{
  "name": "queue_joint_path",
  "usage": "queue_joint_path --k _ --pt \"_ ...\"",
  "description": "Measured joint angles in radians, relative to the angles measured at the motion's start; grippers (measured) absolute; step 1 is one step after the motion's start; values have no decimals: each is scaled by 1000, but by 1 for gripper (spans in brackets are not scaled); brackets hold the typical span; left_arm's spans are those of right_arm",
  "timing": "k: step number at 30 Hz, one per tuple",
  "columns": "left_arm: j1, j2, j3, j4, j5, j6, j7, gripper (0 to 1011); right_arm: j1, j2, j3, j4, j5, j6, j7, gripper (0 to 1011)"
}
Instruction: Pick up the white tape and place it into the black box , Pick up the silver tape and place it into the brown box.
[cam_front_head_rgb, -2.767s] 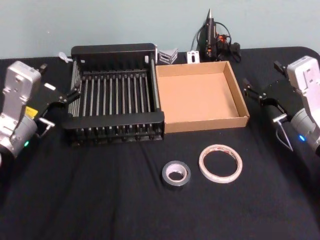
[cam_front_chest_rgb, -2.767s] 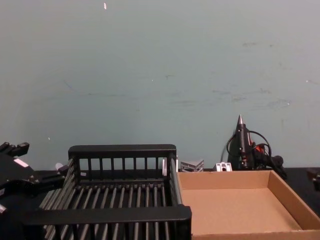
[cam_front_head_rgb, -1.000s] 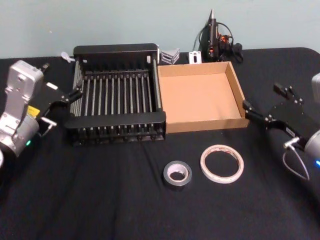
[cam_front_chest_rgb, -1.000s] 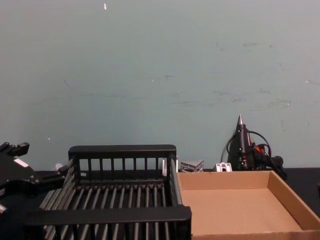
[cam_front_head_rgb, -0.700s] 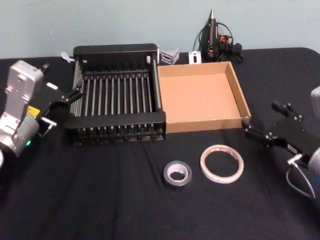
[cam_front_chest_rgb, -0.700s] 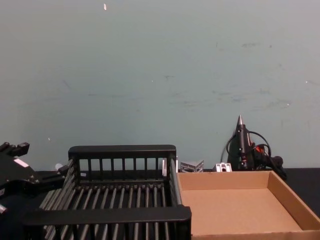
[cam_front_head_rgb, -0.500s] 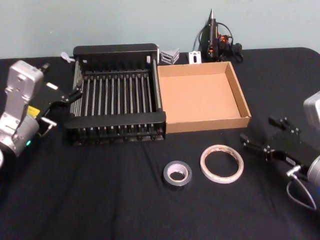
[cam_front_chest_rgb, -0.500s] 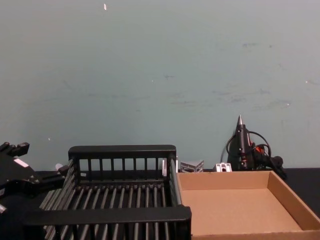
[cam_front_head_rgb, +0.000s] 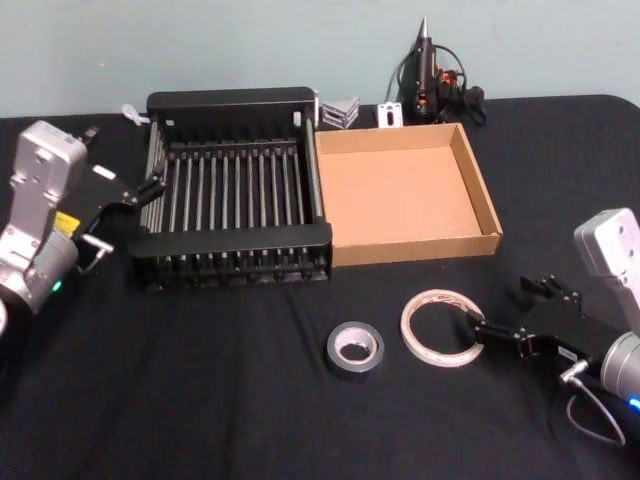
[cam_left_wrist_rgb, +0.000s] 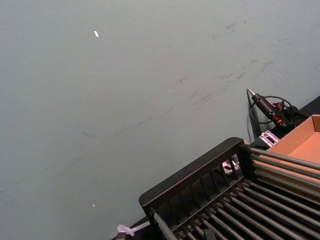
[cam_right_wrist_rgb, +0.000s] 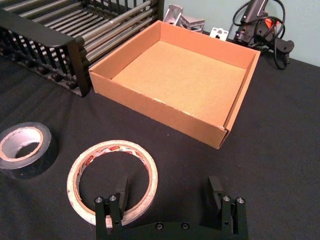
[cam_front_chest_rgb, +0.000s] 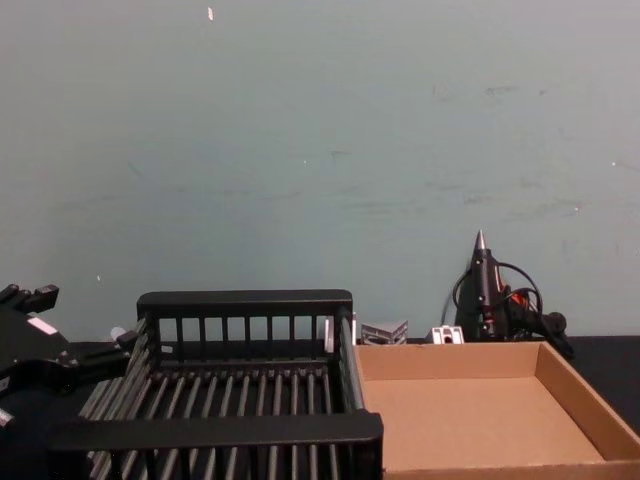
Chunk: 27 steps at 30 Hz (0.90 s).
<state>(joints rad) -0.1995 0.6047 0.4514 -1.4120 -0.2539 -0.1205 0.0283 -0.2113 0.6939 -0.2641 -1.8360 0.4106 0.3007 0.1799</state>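
With its fingers spread, the right gripper (cam_right_wrist_rgb: 167, 199) should advance until one finger enters the centre hole of the white tape (cam_right_wrist_rgb: 113, 175) directly ahead, then pinch the band.

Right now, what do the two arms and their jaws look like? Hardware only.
Both arms end in silver-grey wrist housings carrying black grippers with thin black jaws. The left gripper has a yellow label and a small green light on its housing. The right gripper shows screw heads on its black bar, with a grey cable loop beneath its wrist.
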Motion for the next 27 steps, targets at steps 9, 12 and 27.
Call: queue_joint_path --k 9,12,27 --pt "0 0 0 0 0 0 0 1001 14 -23 -5 25 -32 9 17 1003" --pt "0 0 0 0 0 0 0 1001 18 -30 -6 33 -43 7 26 1003" --pt "0 0 0 0 0 0 0 1001 50 -66 -19 89 -89 -47 90 1002"
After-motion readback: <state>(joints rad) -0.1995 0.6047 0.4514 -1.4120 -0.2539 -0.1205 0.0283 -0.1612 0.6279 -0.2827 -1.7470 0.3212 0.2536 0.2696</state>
